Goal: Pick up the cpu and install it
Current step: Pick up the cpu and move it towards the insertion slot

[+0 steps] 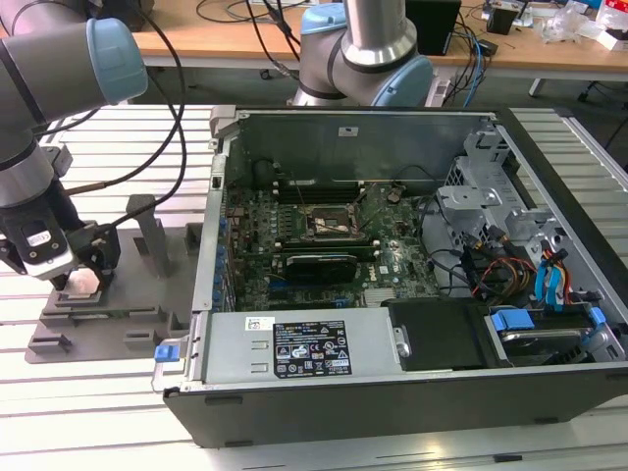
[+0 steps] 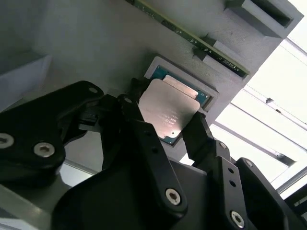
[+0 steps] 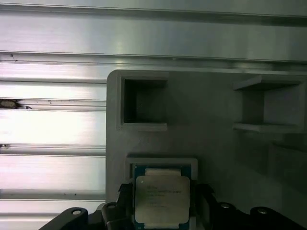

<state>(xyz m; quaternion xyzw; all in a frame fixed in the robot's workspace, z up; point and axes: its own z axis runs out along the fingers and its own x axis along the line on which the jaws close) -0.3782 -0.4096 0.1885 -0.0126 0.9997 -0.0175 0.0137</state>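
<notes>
We are picking up: our gripper (image 3: 163,191) straddles the cpu (image 2: 169,108) in its tray (image 3: 216,143). We cannot tell if it pinches; lifting needs a firm hold.

Silver-topped, green-edged cpu (image 2: 168,108) in a plain grey tray (image 3: 216,134), with the hand (image 2: 165,117) matt black. The pale silver surface (image 1: 118,412) is striped with long grooves; the black computer case (image 1: 392,412) shows a green motherboard (image 1: 392,260), a blue clip (image 1: 169,351) and a black-and-white label (image 1: 309,348).
</notes>
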